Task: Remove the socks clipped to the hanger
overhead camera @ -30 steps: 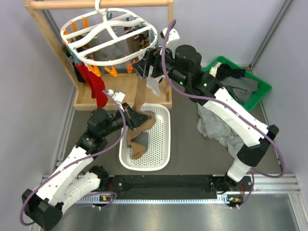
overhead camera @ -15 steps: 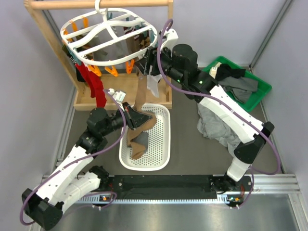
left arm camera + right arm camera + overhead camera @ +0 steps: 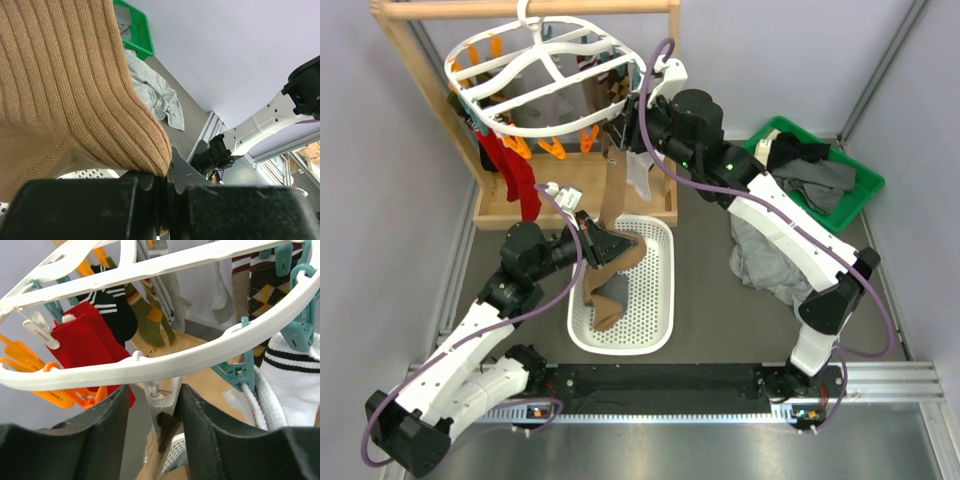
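The white oval hanger (image 3: 545, 85) hangs from the wooden rail with red (image 3: 515, 180), olive, argyle and striped socks clipped to it. A tan sock (image 3: 613, 195) hangs from a white clip at its near right rim down into the white basket (image 3: 660, 300). My left gripper (image 3: 603, 245) is shut on the tan sock's lower part (image 3: 75, 100). My right gripper (image 3: 623, 130) is open at the rim. In the right wrist view its fingers (image 3: 215, 430) straddle the white clip (image 3: 162, 397) holding that sock's top. Red (image 3: 90, 340), black striped (image 3: 112, 310) and argyle (image 3: 265, 285) socks hang behind.
The wooden rail stand (image 3: 570, 195) holds the hanger at the back. A grey sock (image 3: 612, 292) lies in the basket. A green bin (image 3: 855, 205) of dark garments sits at the right, with a grey heap of cloth (image 3: 770, 265) in front of it.
My right gripper has moved slightly down and sideways at the hanger's rim, closing in around the white clip. The left arm and the tan sock have stayed put.
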Motion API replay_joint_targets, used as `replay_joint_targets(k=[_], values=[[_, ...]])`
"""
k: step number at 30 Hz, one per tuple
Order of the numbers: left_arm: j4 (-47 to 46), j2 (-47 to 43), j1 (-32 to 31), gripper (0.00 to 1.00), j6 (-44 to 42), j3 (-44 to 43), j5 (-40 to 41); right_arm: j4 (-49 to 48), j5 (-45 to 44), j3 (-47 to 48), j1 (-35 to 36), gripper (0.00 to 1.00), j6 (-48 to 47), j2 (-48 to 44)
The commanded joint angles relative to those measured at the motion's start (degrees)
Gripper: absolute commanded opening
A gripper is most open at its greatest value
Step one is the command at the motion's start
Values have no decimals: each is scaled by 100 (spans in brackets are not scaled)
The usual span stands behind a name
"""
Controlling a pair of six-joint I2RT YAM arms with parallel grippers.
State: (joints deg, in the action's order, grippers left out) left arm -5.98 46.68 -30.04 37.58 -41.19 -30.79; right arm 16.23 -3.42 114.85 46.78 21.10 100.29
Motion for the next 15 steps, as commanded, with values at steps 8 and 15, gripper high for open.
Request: replay_joint_targets(k=[8, 15], values=[[-343, -88, -2, 0, 38, -109, -77, -392, -80, 214, -47, 40, 254, -10], [-404, -89, 7, 0, 74, 23, -50, -577, -255, 170, -55, 43, 605, -1]])
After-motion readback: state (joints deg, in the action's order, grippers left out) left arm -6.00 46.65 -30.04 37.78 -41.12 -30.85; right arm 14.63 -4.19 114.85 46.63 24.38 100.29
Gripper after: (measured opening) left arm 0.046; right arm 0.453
